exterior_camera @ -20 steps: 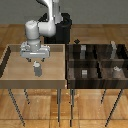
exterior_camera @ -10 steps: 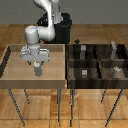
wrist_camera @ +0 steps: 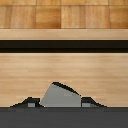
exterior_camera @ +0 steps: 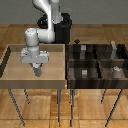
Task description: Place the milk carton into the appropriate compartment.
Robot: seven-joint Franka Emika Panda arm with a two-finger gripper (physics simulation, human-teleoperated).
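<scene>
Holding the milk carton (wrist_camera: 60,96) in the tan bin (exterior_camera: 10,80).
The gripper (exterior_camera: 36,70) is clamped on it between both fingers, not yet lifted clear of the walls for carrying toward the dark divided bin (exterior_camera: 100,62).

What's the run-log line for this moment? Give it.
gripper: shut on milk carton | location: in tan bin | divided bin: not reached
</scene>
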